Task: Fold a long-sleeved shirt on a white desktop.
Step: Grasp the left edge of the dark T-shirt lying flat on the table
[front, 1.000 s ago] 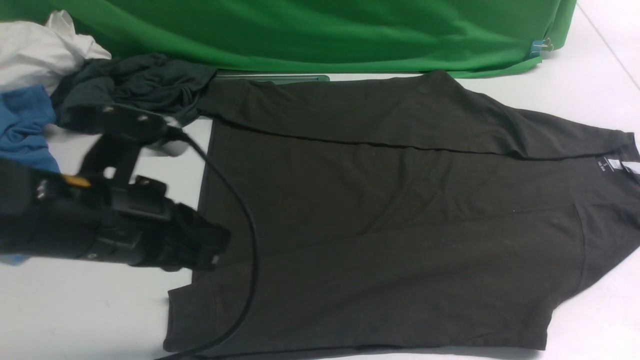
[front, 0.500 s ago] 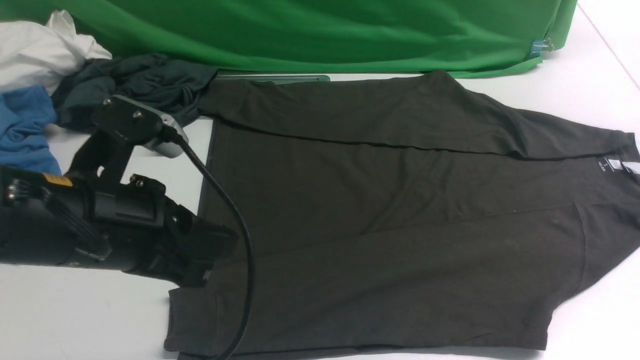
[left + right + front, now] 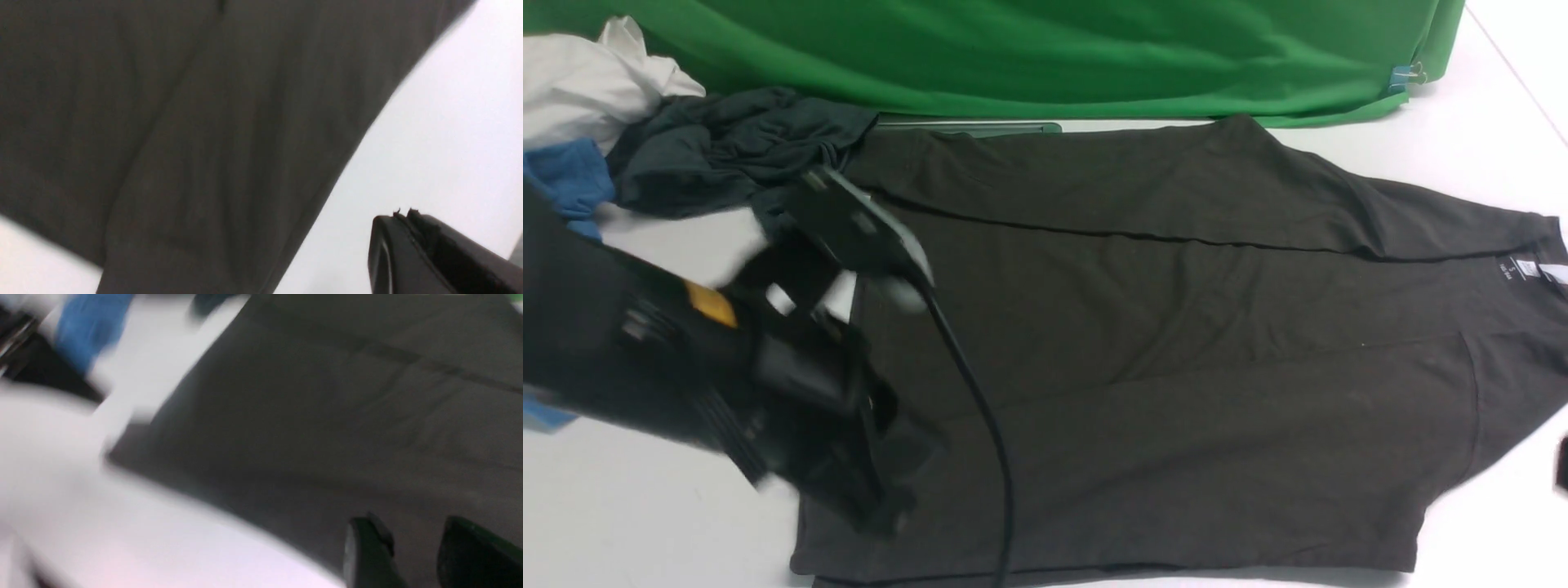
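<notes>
Dark brownish-black knit long-sleeved shirt lies on the white desk, sleeves folded in; left gripper closed, right gripper parted.

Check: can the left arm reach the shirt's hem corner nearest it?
Probably yes: the left gripper hangs right by the long-sleeved shirt at that edge, with nothing lying between, though its jaws are shut.
</notes>
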